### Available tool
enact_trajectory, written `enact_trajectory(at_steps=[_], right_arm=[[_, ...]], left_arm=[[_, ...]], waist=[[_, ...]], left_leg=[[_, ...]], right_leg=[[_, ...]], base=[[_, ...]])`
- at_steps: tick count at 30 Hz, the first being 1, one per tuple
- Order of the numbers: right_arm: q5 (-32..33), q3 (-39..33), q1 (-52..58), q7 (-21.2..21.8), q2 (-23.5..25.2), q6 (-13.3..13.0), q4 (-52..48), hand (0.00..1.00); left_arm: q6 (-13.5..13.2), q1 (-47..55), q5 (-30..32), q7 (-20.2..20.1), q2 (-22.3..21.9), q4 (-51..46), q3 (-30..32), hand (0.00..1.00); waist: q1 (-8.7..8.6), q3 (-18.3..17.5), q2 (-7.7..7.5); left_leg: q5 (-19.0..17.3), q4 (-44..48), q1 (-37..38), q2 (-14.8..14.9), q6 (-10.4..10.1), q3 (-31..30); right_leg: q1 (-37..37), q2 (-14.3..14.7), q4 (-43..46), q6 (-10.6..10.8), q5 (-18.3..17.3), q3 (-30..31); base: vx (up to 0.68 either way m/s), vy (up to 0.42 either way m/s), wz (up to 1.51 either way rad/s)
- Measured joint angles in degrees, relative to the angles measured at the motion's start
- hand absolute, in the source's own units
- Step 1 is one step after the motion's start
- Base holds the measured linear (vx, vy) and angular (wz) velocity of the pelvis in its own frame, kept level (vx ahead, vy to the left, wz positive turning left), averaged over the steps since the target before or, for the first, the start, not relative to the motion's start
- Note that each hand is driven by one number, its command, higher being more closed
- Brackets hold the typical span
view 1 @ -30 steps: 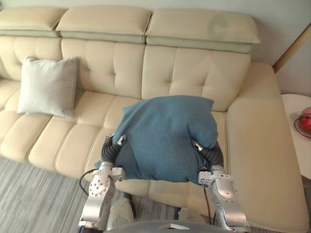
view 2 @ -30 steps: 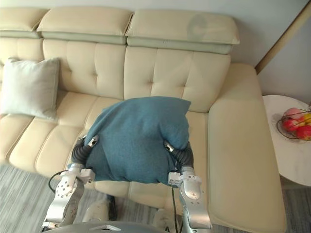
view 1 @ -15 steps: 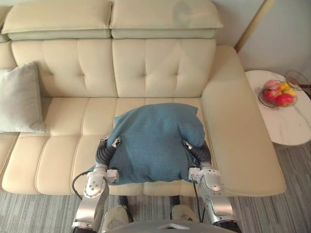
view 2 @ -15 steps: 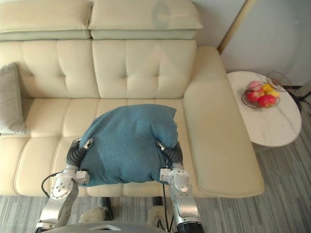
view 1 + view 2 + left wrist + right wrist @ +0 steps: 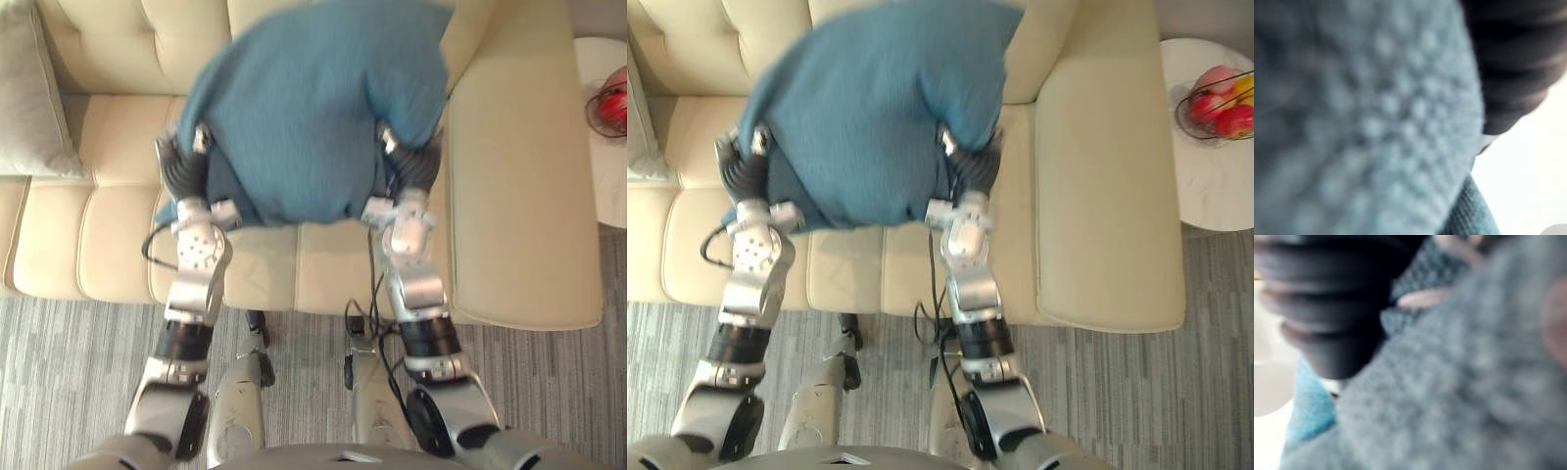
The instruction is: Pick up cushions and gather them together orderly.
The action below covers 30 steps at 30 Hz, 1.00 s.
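The blue cushion is held up between the two hands, above the seat of the cream sofa. The left hand is at one side of it and the right hand at the other. The cloth hangs over both, so I cannot tell if their fingers are spread or closed. A grey cushion rests on the sofa, well apart from the left hand on its outer side. Beyond the right hand, past the sofa arm, stands a white table with red fruit.
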Motion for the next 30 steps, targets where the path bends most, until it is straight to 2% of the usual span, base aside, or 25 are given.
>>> enact_trajectory(at_steps=[4,6,7,9,12,16,21,23,24,26,27,29,30], right_arm=[[-2.14,-4.08,-13.16,-4.41,-0.64,-0.15,1.05,1.00],[-2.13,-6.24,-18.63,-6.70,-1.71,-0.18,1.73,1.00],[-2.17,-7.90,-21.47,-7.55,-1.61,-0.42,2.79,0.00],[-2.14,-10.77,-27.32,-9.85,-1.68,-0.40,8.11,0.00],[-1.80,-13.13,-31.37,-11.89,-2.93,-0.01,13.15,0.00],[0.73,-15.34,-34.98,-13.15,-4.39,1.25,15.29,0.00],[3.51,-18.94,-36.14,-14.04,-7.16,2.14,15.32,0.00],[3.74,-19.26,-35.72,-14.12,-8.15,2.14,15.30,0.00],[4.36,-19.18,-34.06,-13.76,-8.61,2.18,14.70,0.00],[5.47,-19.76,-30.24,-13.53,-9.41,2.48,14.62,0.00],[6.30,-20.42,-28.44,-13.05,-9.46,2.49,14.58,0.00],[7.85,-21.09,-25.65,-11.63,-10.01,2.48,13.96,0.00],[8.50,-21.55,-24.36,-11.07,-10.80,2.48,12.78,0.00]], left_arm=[[-0.76,-17.85,-2.08,0.46,5.29,8.52,-0.32,1.00],[-0.76,-27.27,-2.00,0.40,7.77,13.06,-1.38,1.00],[-0.76,-31.50,-1.89,0.18,8.86,15.12,-1.64,0.00],[-0.67,-38.00,-1.77,0.27,9.60,19.23,-1.72,0.00],[-0.43,-43.12,-1.78,0.90,9.30,22.68,-1.74,0.00],[0.26,-46.12,-1.83,1.04,9.34,25.28,-1.21,0.00],[0.18,-47.18,-1.89,0.07,9.22,25.39,-0.68,0.00],[-0.03,-46.41,-1.92,-0.80,9.10,25.31,-0.13,0.00],[-0.41,-43.49,-2.03,-1.86,9.20,23.78,1.04,0.00],[-0.65,-37.19,-3.05,-3.44,8.83,23.42,2.22,0.00],[-0.57,-33.45,-3.21,-4.00,8.44,23.43,3.85,0.00],[-0.09,-26.77,-3.77,-4.97,7.57,23.49,7.47,0.00],[0.21,-24.53,-4.47,-5.24,7.23,23.50,7.98,0.00]], waist=[[0.72,1.67,1.11],[0.96,3.74,1.53],[0.82,4.43,1.74],[0.44,4.46,1.79],[0.30,5.46,2.18],[0.62,5.85,2.39],[0.74,7.86,2.68],[0.56,7.87,2.66],[0.32,7.97,2.59],[0.07,7.99,2.57],[0.16,8.03,2.51],[-0.04,8.11,2.39],[-0.58,8.29,2.44]], left_leg=[[3.87,-4.13,-3.54,-0.44,-0.08,-1.47],[6.42,-6.61,-4.26,-0.68,0.20,-2.00],[7.34,-6.85,-5.42,-0.86,0.21,-2.88],[8.40,-6.86,-8.00,-1.11,0.07,-3.51],[11.13,-6.89,-10.40,-1.72,-3.29,-5.14],[13.61,-6.90,-14.42,-1.54,-3.23,-6.12],[13.57,-6.90,-17.85,-0.96,-3.26,-6.43],[13.02,-6.95,-19.14,-0.85,-3.72,-6.38],[7.31,-7.01,-19.40,-0.39,-3.27,-5.24],[4.58,-7.01,-19.70,-0.38,-5.69,-1.86],[4.52,-7.00,-19.67,-0.36,-5.78,-0.79],[8.77,-6.98,-19.69,-0.10,-3.53,0.25],[9.07,-6.98,-19.69,-0.37,-3.01,0.45]], right_leg=[[-5.57,-0.09,2.44,0.33,0.17,-1.12],[-7.53,-0.27,4.05,0.40,-0.34,-1.97],[-9.09,-0.63,5.31,0.41,-0.90,-2.40],[-12.07,-1.03,7.14,0.27,-1.67,-2.79],[-13.72,-1.86,7.70,-0.04,-2.10,-4.00],[-17.30,-1.84,8.96,-0.75,-2.68,-5.36],[-20.94,-1.71,10.85,-0.97,-3.05,-6.33],[-22.47,-1.70,11.63,-0.91,-3.10,-6.48],[-23.51,-1.32,12.40,-0.70,-3.31,-6.15],[-24.12,-2.12,11.79,-0.52,-2.98,-5.27],[-24.45,-2.13,11.61,-0.45,-2.90,-4.61],[-25.23,-1.66,12.22,-0.14,-3.32,-3.54],[-25.27,-1.84,12.46,0.02,-3.64,-3.31]], base=[[-0.07,-0.014,0.20],[-0.04,-0.019,0.24],[-0.02,-0.038,0.25],[0.00,-0.043,0.24],[0.02,-0.042,0.30],[0.03,-0.071,0.16],[0.00,-0.049,0.08],[-0.01,-0.011,-0.03],[0.00,0.000,0.00],[-0.01,-0.016,0.03],[0.00,-0.026,-0.17],[0.01,-0.063,-0.30],[0.03,-0.092,-0.10]])
